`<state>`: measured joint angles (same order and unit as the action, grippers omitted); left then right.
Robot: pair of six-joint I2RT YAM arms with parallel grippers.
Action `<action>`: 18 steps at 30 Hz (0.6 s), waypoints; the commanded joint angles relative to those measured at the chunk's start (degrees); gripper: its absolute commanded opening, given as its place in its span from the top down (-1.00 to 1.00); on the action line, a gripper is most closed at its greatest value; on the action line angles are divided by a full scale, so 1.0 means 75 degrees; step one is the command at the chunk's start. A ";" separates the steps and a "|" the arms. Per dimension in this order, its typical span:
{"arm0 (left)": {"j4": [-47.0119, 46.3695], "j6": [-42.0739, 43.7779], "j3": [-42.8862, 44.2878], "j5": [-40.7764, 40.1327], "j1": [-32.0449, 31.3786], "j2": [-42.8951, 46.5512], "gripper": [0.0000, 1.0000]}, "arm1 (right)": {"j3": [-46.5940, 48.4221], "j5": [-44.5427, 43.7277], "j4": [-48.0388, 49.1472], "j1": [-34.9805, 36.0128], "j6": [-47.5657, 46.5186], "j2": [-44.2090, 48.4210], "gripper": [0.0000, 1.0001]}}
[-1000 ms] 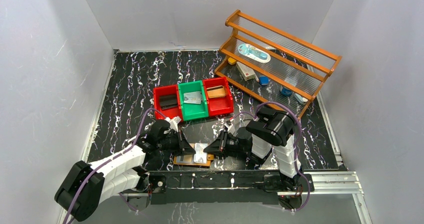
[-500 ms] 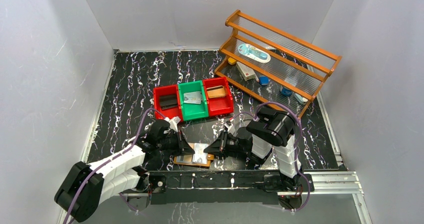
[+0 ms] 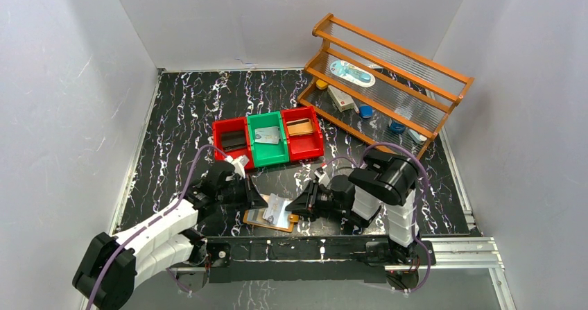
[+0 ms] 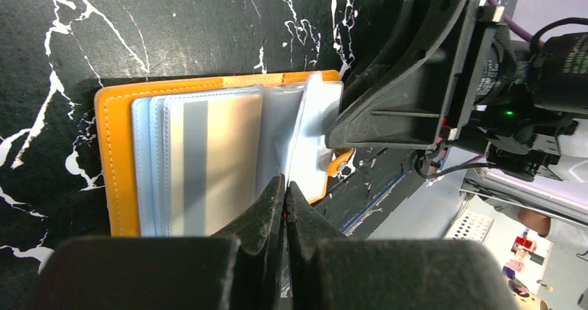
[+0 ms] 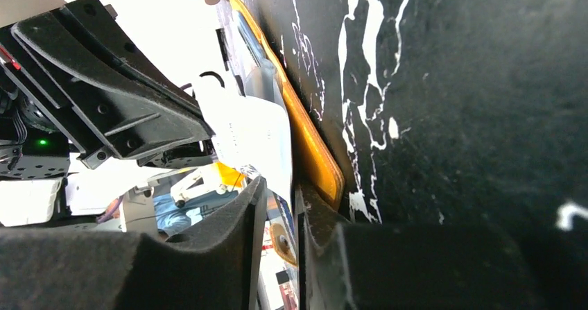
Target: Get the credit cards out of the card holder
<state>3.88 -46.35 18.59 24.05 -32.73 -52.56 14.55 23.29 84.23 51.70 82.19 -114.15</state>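
Tan card holder (image 4: 114,159) now skewed, pocket sleeve (image 4: 315,126) lifted; left gripper (image 4: 284,185) closed at it, right gripper (image 5: 279,193) slightly parted, grip unclear; credit cards (image 4: 215,157) still inside.

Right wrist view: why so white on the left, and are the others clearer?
Right wrist view: background overexposed beyond the card holder, right fingers blurred. Left wrist view: card holder sharp, left fingers blurred. Top view: evenly lit, sharp.

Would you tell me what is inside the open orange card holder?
Clear pockets, the top one holding a pale card with a grey stripe. The lifted pocket sleeve covers much of the card holder's other half, hiding its contents.
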 commanded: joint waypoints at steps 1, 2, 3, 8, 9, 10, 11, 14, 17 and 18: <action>0.0037 0.0145 0.0179 0.0217 0.0046 -0.0152 1.00 | 0.0085 -0.0186 -0.1839 -0.0050 -0.0510 0.1012 0.35; 0.0008 0.0142 0.0178 0.0244 0.0043 -0.0191 1.00 | 0.0186 -0.0326 -0.2752 -0.0056 -0.0776 0.1428 0.30; -0.0006 0.0134 0.0172 0.0259 0.0048 -0.0219 1.00 | 0.0398 -0.0534 -0.3801 -0.0051 -0.1086 0.1909 0.25; -0.0139 0.0122 0.0101 0.0288 0.0045 -0.0299 1.00 | 0.1801 -0.2270 -0.9103 -0.0038 -0.2456 0.3894 -0.05; -0.0228 0.0096 0.0068 0.0307 0.0046 -0.0319 1.00 | 0.1951 -0.2510 -0.9602 -0.0044 -0.2624 0.4162 -0.08; -0.0326 0.0062 0.0040 0.0343 0.0051 -0.0344 1.00 | 0.2086 -0.2678 -0.9951 -0.0039 -0.2747 0.4398 -0.08; -0.0410 0.0027 0.0023 0.0379 0.0046 -0.0376 1.00 | 0.2210 -0.2744 -1.0125 -0.0038 -0.2891 0.4562 -0.05; -0.0591 -0.0061 0.0006 0.0464 0.0045 -0.0489 1.00 | 0.2568 -0.2350 -1.0177 -0.0008 -0.3130 0.4600 0.11; -0.0665 -0.0080 0.0006 0.0484 0.0048 -0.0554 1.00 | 0.2955 -0.2500 -1.0529 0.0247 -0.3160 0.4378 0.16; -0.0675 -0.0078 0.0006 0.0490 0.0048 -0.0564 1.00 | 0.3052 -0.2678 -1.0593 0.0362 -0.3150 0.4372 0.16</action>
<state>0.34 -46.52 18.59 25.91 -32.73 -56.58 33.54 6.90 13.32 52.18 61.41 -80.44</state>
